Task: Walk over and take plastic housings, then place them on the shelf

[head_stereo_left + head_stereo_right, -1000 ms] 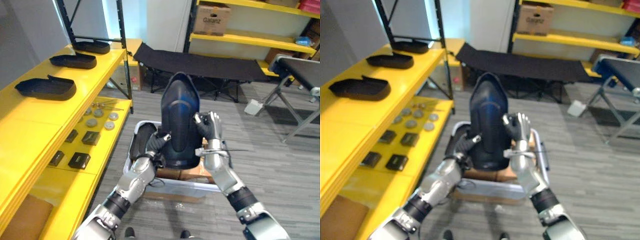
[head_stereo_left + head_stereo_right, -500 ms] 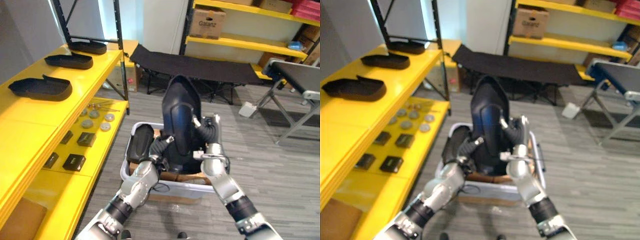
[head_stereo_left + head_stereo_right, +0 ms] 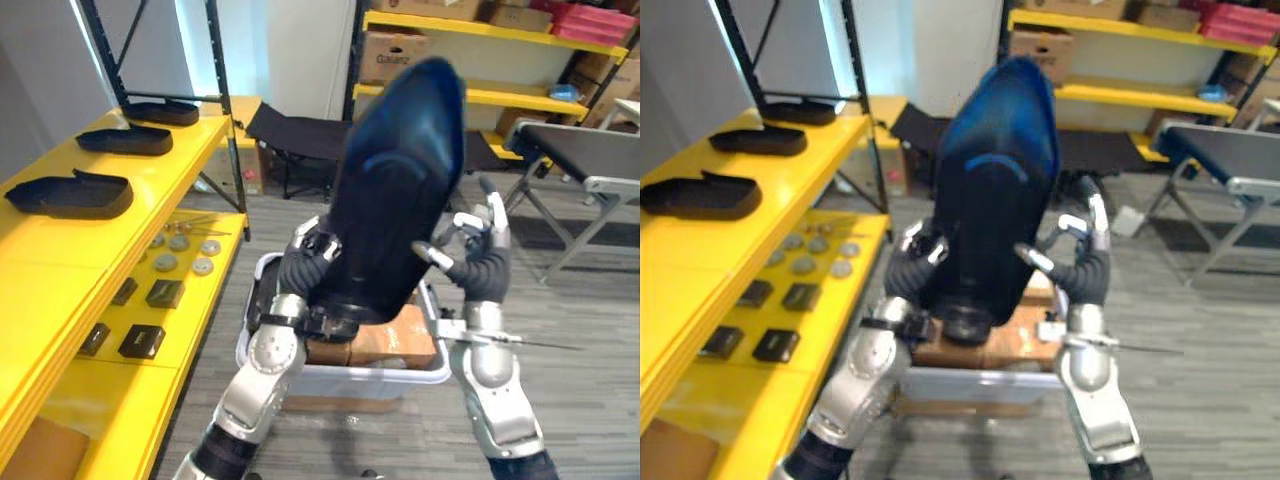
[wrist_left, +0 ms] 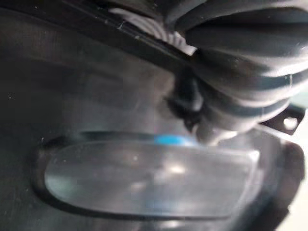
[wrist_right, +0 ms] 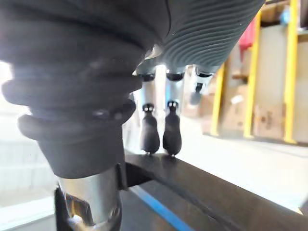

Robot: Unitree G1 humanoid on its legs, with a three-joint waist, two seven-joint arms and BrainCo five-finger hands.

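Now a large dark plastic housing stands on end above a white bin between the left robot hand, which grips it, and the straight-fingered right robot hand pressing its edge; reaching the yellow shelf likely needs even pressure

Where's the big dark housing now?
Middle of the left eye view: the housing is held up between the left hand and right hand, above the white bin, right of the yellow shelf.

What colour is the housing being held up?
The housing is black, best in left eye view.
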